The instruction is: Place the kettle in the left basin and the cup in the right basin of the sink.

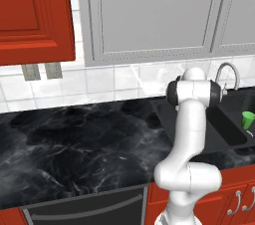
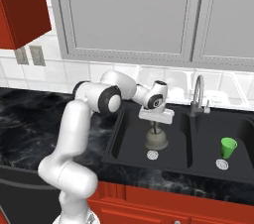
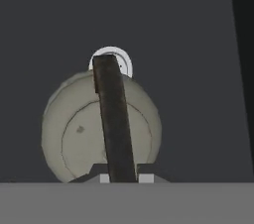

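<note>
The beige-grey kettle (image 2: 157,141) is low in the wide left basin (image 2: 130,139) of the black sink (image 2: 198,166), just behind its silver drain (image 2: 153,155). I cannot tell whether it touches the basin floor. My gripper (image 2: 155,127) points down over it, shut on its arched handle. In the hand view the kettle's domed lid (image 3: 74,129) lies below my gripper (image 3: 124,178), the dark handle (image 3: 113,114) runs up between the fingers, and the drain (image 3: 125,62) peeks out behind. The green cup (image 2: 228,147) stands upright in the narrow right basin (image 2: 208,139), also visible as the cup (image 1: 247,119).
A chrome gooseneck faucet (image 2: 197,94) rises behind the divider between the basins, close to my hand's right. Black marble counter (image 1: 74,139) stretches to the left of the sink. Grey wall cabinets (image 2: 134,10) hang overhead, and a red cabinet (image 1: 30,15) hangs at the left.
</note>
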### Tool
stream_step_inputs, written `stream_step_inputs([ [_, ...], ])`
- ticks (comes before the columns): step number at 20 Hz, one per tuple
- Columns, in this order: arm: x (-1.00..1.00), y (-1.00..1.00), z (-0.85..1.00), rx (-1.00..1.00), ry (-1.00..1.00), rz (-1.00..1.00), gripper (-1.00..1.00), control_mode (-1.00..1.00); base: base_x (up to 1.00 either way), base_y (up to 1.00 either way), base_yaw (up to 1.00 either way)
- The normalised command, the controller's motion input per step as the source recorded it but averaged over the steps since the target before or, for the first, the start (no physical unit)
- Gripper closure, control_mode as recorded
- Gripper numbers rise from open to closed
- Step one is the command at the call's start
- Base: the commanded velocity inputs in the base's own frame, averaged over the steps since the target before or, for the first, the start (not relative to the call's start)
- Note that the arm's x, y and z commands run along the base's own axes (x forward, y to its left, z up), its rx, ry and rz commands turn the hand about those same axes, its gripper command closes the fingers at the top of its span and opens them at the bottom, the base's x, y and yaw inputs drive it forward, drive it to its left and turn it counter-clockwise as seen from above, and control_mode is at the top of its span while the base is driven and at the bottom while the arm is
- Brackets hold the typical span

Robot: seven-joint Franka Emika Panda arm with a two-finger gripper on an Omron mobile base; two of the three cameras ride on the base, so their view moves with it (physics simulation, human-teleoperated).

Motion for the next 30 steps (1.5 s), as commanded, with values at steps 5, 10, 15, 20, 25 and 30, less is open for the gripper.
stream_step_inputs([
  [5, 0.23, -0.28, -0.42, 0.0, -0.01, 0.12, 1.0, -1.0, 0.0, 0.0, 0.0],
  [10, 0.06, -0.04, -0.29, 0.02, -0.01, 0.05, 1.0, -1.0, 0.0, 0.0, 0.0],
  [15, -0.04, 0.05, -0.24, 0.04, 0.0, 0.0, -1.0, -1.0, 0.0, 0.0, 0.0],
  [20, -0.31, 0.2, -0.06, 0.01, 0.01, -0.06, -1.0, -1.0, 0.0, 0.0, 0.0],
  [25, -0.34, 0.34, 0.01, -0.03, 0.02, -0.13, -1.0, -1.0, 0.0, 0.0, 0.0],
  [30, -0.22, 0.42, 0.32, -0.13, 0.0, -0.1, -1.0, -1.0, 0.0, 0.0, 0.0],
])
